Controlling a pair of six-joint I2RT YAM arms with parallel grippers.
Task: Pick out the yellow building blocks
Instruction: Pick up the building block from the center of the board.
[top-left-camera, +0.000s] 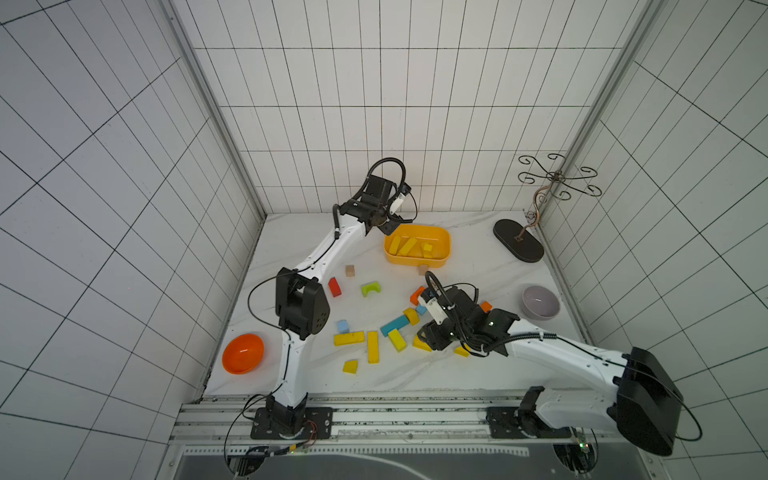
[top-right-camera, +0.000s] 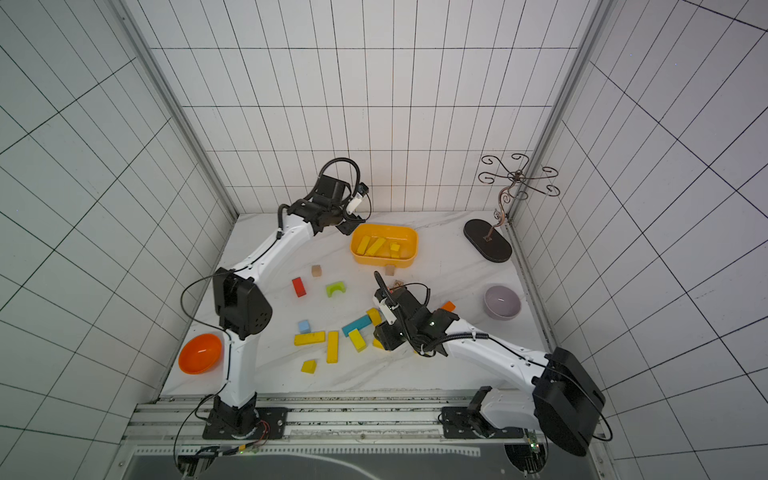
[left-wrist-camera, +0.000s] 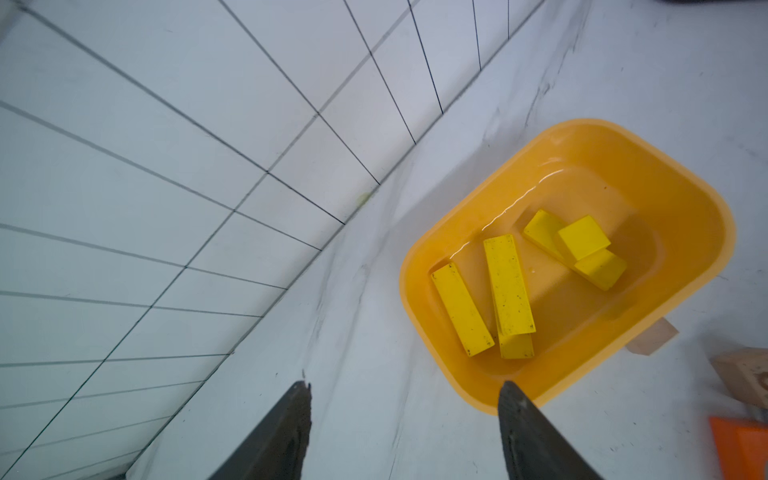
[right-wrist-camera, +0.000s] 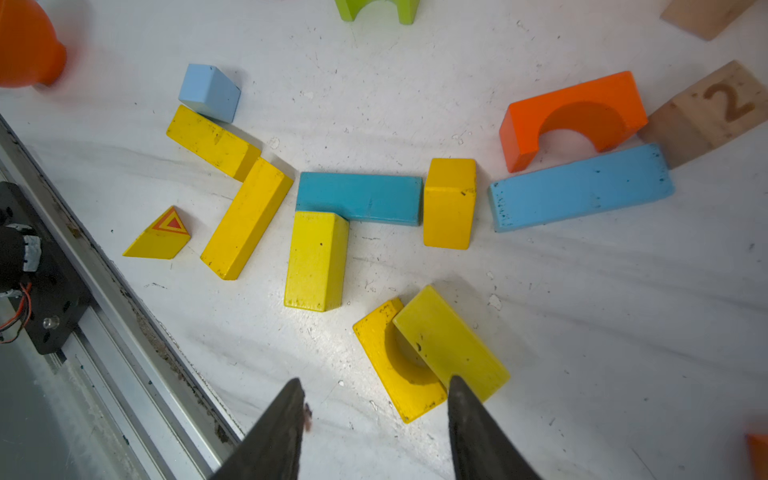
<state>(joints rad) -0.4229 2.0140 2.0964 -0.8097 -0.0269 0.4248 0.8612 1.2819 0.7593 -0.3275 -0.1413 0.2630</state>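
Note:
Several yellow building blocks (left-wrist-camera: 509, 286) lie in the yellow-orange tub (top-left-camera: 415, 261) at the back. My left gripper (left-wrist-camera: 405, 386) hangs open and empty over bare table just off the tub's left end, also seen in a top view (top-left-camera: 388, 226). More yellow blocks lie loose near the front: two long bars (top-left-camera: 349, 338) (top-left-camera: 372, 347), a short bar (right-wrist-camera: 316, 259), a cube (right-wrist-camera: 449, 203) and a triangle (right-wrist-camera: 160, 241). My right gripper (right-wrist-camera: 376, 380) is open above a yellow arch (right-wrist-camera: 386, 357) that has a flat yellow block (right-wrist-camera: 453, 340) leaning on it.
A teal bar (right-wrist-camera: 361, 197), a light blue bar (right-wrist-camera: 582, 187), an orange arch (right-wrist-camera: 573, 116), a green arch (top-left-camera: 370, 289), a red block (top-left-camera: 334, 286) and wooden cubes (top-left-camera: 350, 271) lie among the yellow ones. An orange bowl (top-left-camera: 243, 353) sits front left, a lilac bowl (top-left-camera: 540, 302) right, a metal stand (top-left-camera: 518, 240) back right.

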